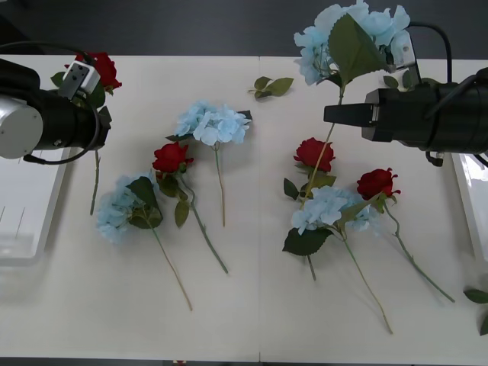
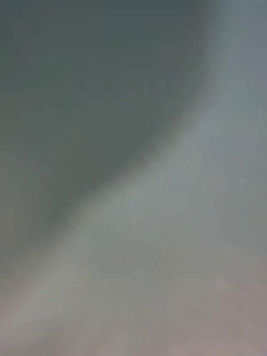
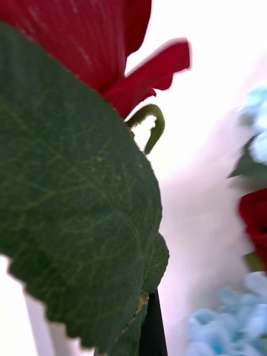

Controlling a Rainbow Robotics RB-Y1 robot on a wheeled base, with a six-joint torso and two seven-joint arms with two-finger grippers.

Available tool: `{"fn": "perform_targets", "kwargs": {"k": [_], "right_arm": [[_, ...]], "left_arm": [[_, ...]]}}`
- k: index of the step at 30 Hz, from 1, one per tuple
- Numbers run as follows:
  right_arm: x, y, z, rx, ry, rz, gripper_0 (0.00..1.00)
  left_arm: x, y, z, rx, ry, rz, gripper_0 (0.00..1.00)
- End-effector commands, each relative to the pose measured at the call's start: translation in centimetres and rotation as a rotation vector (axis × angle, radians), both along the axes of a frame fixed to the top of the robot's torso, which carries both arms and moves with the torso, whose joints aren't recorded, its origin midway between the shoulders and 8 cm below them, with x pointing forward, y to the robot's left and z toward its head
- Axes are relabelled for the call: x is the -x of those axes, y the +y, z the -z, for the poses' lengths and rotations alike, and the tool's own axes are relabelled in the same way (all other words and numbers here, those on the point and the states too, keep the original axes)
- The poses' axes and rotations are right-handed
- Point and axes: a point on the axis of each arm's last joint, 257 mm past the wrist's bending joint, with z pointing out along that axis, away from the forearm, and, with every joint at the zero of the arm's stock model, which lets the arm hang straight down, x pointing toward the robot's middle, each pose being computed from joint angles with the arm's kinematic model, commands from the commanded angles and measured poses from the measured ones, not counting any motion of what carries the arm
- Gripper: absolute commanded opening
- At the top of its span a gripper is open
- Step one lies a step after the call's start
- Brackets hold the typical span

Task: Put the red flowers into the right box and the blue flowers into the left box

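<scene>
White table [image 1: 252, 320]; perhaps dark floor [image 1: 191, 23] behind.

- The pale wooden table [image 1: 252, 320] carries the flowers between two shallow white plastic trays: the left box [image 1: 23, 221] and the right box [image 1: 474, 202].
- Toward the left box lie two fluffy pale-blue hydrangeas [image 1: 213, 123] and a deep-red rose [image 1: 171, 158].
- Toward the right box lie two roses [image 1: 313, 152] and one hydrangea [image 1: 328, 207].

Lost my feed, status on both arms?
Left gripper shut on a deep-red rose, far left. Right gripper shut on a pale-blue hydrangea, lifted. Six flowers on table.
</scene>
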Motion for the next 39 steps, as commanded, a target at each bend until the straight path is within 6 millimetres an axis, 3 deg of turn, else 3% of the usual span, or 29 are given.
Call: {"fn": "perform_targets", "kwargs": {"k": [1, 9, 13, 20, 25, 34, 39], "right_arm": [[1.3, 2.4, -3.4, -0.064, -0.09, -0.034, 0.0], [2.6, 7.4, -3.1, -0.14, -0.101, -0.068, 0.0], [2.4, 8.9, -2.5, -0.146, -0.115, -0.062, 0.0], [2.2, 8.8, -1.0, -0.102, -0.123, -0.052, 0.0], [2.1, 8.4, 0.4, -0.087, -0.093, -0.04, 0.0], [1.3, 8.2, 6.1, -0.024, 0.014, 0.003, 0.0], [0.7, 8.3, 9.6, -0.001, 0.076, 0.028, 0.0]], "left_arm": [[0.9, -1.8, -3.4, -0.006, -0.06, 0.127, 0.0], [3.2, -6.4, -5.8, 0.199, -0.052, 0.257, 0.0], [4.2, -8.6, -7.2, 0.307, -0.044, 0.31, 0.0], [7.3, -13.4, -10.1, 0.648, 0.041, 0.435, 0.0], [8.9, -15.2, -11.9, 0.741, 0.04, 0.54, 0.0], [11.6, -18.6, -16.4, 0.91, 0.037, 0.683, 0.0], [12.1, -20.3, -18.0, 0.964, 0.022, 0.732, 0.0]]}}
